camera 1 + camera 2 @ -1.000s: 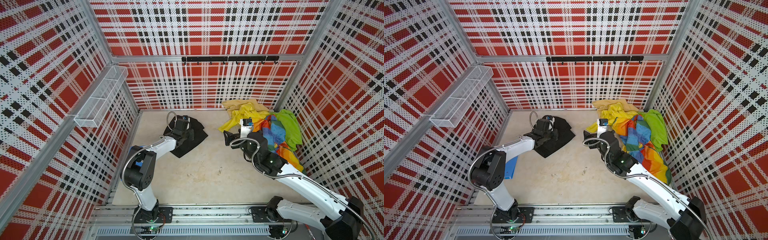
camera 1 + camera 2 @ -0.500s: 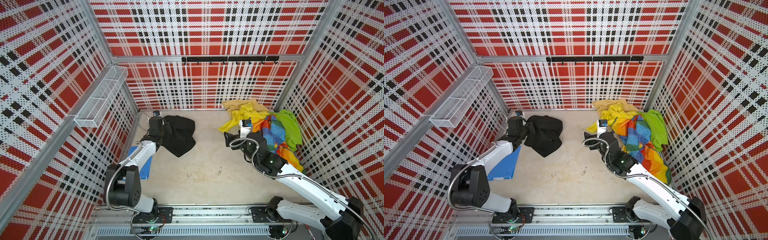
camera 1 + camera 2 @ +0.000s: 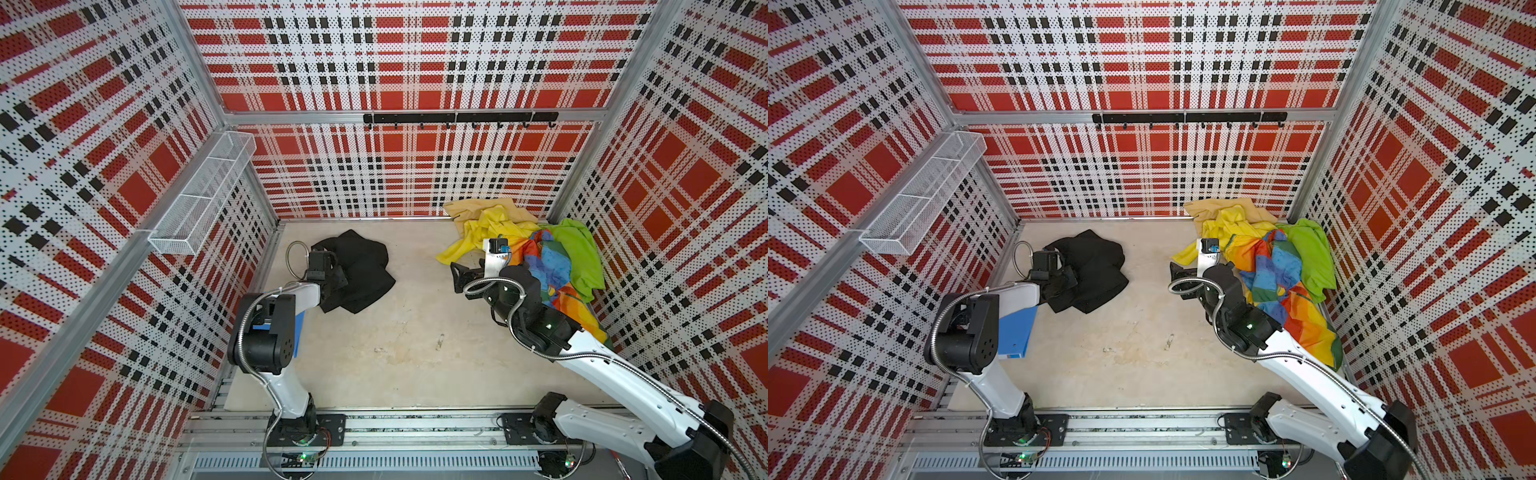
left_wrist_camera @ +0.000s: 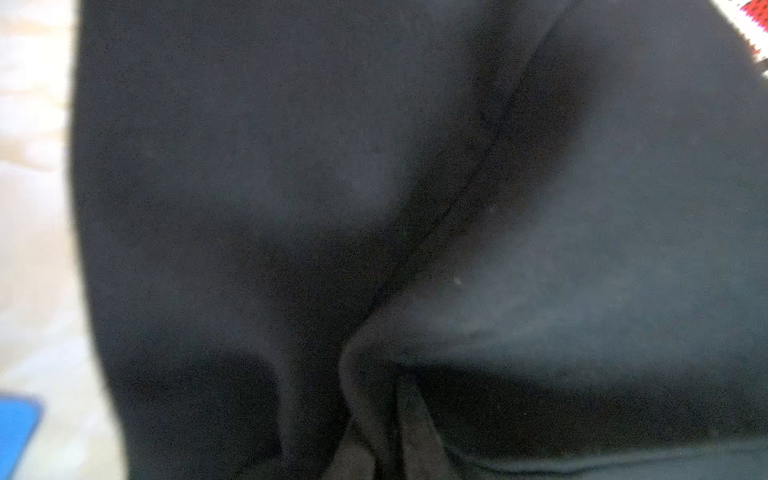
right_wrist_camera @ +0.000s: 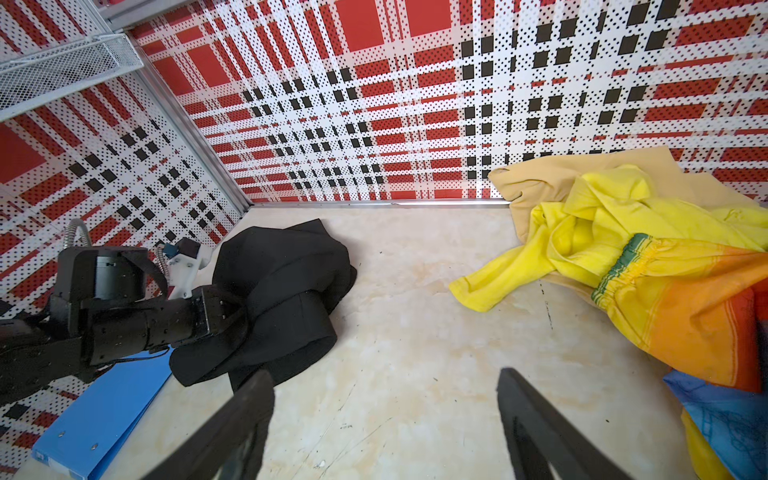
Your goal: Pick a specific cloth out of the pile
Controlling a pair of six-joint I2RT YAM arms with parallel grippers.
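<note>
The cloth (image 3: 361,270) lies crumpled on the bench (image 3: 415,332), bunched round the left fingers (image 5: 237,318) and spreading beyond their tips. It is well apart from the pile (image 3: 540,257), which sits just beside and behind the right fingers (image 3: 460,277).

The main risk, as I judge it, is a snag. The left fingers are buried in black folds, so a fold caught on them could drag the cloth along when that arm pulls away, or tug it onto the blue folder (image 3: 1017,332) just in front and to the left of them. The tips of these fingers stand close together with fabric between them, but neither a firm hold nor a clean release is certain. A smaller risk is the yellow sleeve near the right fingers, which a sweep that way could catch.

The left arm reaches low, its forearm nearly level and its wrist pressed into the cloth's near edge. The right arm stretches forward, its fingers spread wide and empty above bare bench.
</note>
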